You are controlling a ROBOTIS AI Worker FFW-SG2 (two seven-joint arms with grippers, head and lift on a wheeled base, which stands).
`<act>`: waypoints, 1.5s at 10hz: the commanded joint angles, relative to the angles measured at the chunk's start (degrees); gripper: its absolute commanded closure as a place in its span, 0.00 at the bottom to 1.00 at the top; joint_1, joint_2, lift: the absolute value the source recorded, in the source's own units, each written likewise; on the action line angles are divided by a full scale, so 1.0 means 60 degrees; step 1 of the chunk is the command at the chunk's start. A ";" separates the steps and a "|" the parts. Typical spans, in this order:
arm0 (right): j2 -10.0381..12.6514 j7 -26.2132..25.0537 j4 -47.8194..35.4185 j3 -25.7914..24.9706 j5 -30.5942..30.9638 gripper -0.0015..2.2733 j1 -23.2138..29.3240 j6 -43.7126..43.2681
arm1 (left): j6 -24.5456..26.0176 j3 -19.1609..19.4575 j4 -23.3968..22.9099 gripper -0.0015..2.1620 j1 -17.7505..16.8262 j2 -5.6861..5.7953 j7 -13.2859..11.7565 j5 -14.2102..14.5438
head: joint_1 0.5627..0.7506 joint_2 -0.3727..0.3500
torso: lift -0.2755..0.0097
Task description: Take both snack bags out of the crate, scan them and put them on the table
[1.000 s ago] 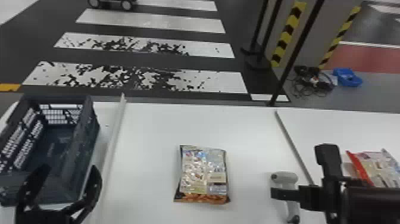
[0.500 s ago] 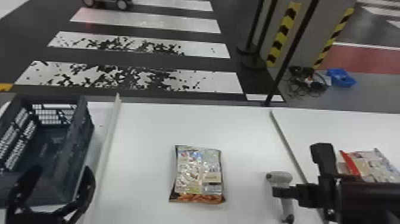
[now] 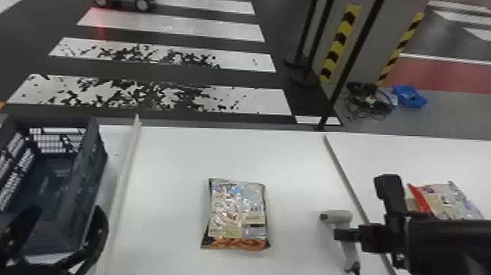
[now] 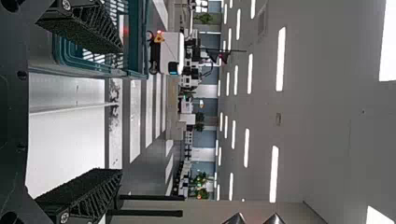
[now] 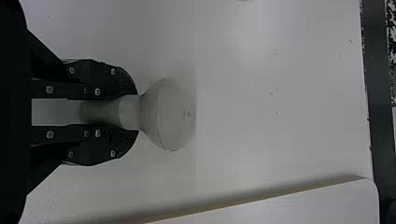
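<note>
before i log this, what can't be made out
- Near edge of right bag: head view, behind right arm.
- Left side of crate: head view, cut off by picture edge.
- Underside of middle bag: head view, facing the table.
- Gripped sides of scanner: right wrist view, behind right pincer.

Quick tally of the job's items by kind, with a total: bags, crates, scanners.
Snack bags: 2 (one in the middle, one with a red edge at the right)
Crates: 1 (dark crate at the left)
Scanners: 1 (grey scanner, in the right tool)
Total: 4
</note>
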 commanded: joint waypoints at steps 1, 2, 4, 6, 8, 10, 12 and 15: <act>0.0033 0.0002 -0.0215 -0.0020 -0.0016 0.99 0.0010 0.0178 | 0.0000 0.0005 0.0000 0.04 0.0000 0.0000 0.0000 0.0000 | 0.70 0.26 | 0.65; 0.0062 0.0002 -0.0405 0.0038 -0.0001 0.99 -0.0004 0.0412 | 0.0000 -0.0010 0.0000 0.04 0.0000 0.0000 0.0000 0.0000 | 0.70 0.27 | 0.65; 0.0150 0.0002 -0.0962 0.0200 0.0043 0.99 -0.0107 0.1115 | 0.0000 -0.0010 0.0000 0.04 0.0000 0.0000 0.0000 0.0000 | 0.70 0.28 | 0.65; 0.0208 0.0002 -0.1431 0.0390 0.0131 0.99 -0.0180 0.1994 | 0.0000 -0.0025 0.0014 0.04 0.0000 -0.0014 0.0000 0.0000 | 0.70 0.30 | 0.65; 0.0282 0.0002 -0.2090 0.0771 0.0175 0.99 -0.0151 0.2336 | 0.0000 -0.0025 0.0043 0.04 0.0000 -0.0014 0.0000 0.0000 | 0.70 0.32 | 0.65; 0.0384 0.0002 -0.2676 0.1166 0.0248 0.99 -0.0151 0.2336 | 0.0000 -0.0054 0.0043 0.04 -0.0014 -0.0014 0.0000 0.0000 | 0.70 0.37 | 0.65; 0.0384 0.0017 -0.3086 0.1459 0.0263 0.99 -0.0268 0.2336 | 0.0000 -0.0039 0.0073 0.04 -0.0014 0.0000 0.0000 0.0000 | 0.70 0.41 | 0.65; 0.0384 0.0148 -0.3496 0.1943 0.0321 0.99 -0.0180 0.2336 | 0.0000 -0.0039 0.0087 0.04 -0.0014 0.0000 0.0000 0.0015 | 0.70 0.46 | 0.65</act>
